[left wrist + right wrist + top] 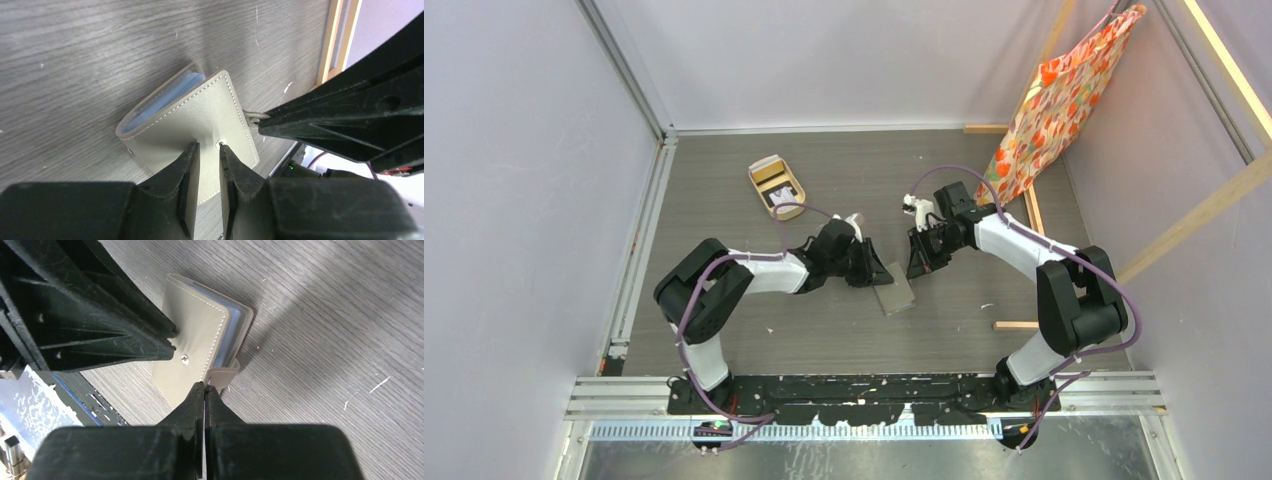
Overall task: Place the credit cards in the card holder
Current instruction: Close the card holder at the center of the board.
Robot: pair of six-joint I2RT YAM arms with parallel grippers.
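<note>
The card holder (894, 297) lies on the grey table between both grippers, a grey-brown wallet (190, 117) folded over, with bluish sleeves showing at its edge. My left gripper (207, 145) stands over its cover (192, 332) next to the snap stud, jaws narrowly apart with nothing between them. My right gripper (204, 385) is shut on the small snap tab (222, 375) at the wallet's side. In the top view the left gripper (876, 272) and right gripper (917, 268) face each other over the wallet. Dark and pale credit cards (782, 198) lie in the tan tray (764, 180).
An orange patterned bag (1064, 100) hangs at the back right from a wooden frame. Wooden slats (1014, 325) lie on the table to the right. A wooden strip (340, 40) lies well to the right of the wallet. Walls enclose the table on three sides.
</note>
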